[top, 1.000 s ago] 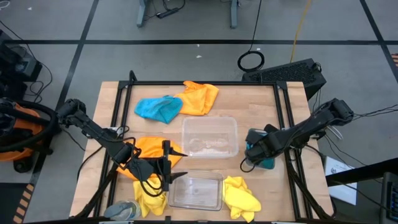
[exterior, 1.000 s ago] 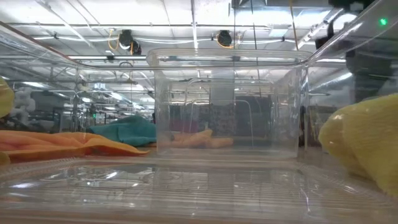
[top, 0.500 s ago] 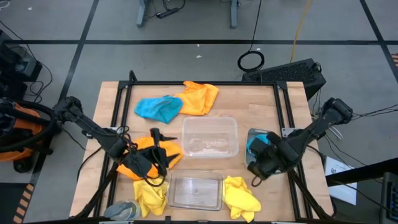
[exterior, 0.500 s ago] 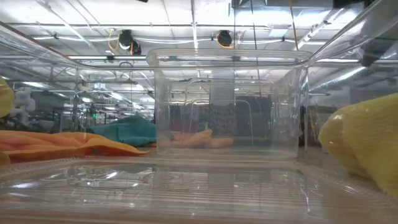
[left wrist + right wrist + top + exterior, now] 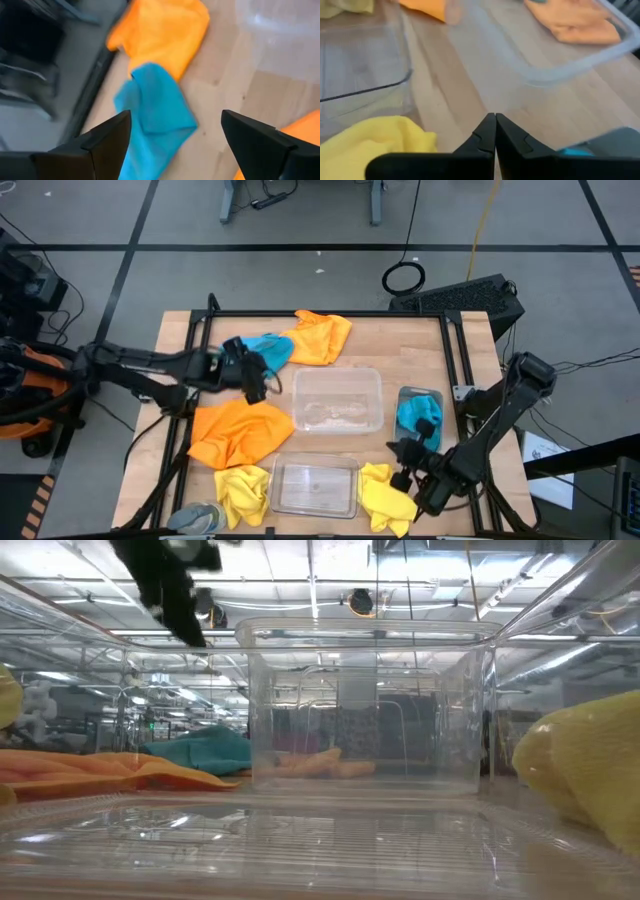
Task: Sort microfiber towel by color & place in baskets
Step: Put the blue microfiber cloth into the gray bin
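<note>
Right gripper (image 5: 495, 131) closed; yellow towel (image 5: 375, 145) beside

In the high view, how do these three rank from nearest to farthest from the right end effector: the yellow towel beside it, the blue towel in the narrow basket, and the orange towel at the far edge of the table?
From the right end effector:
1. Yellow towel, just beside it at the near edge.
2. Blue towel, in the narrow basket on the right side.
3. Orange towel, at the far edge, well across the table.

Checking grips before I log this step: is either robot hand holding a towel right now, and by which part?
Neither. The left hand is open above the blue towel, empty. The right hand is shut on nothing, near the yellow towel.
</note>
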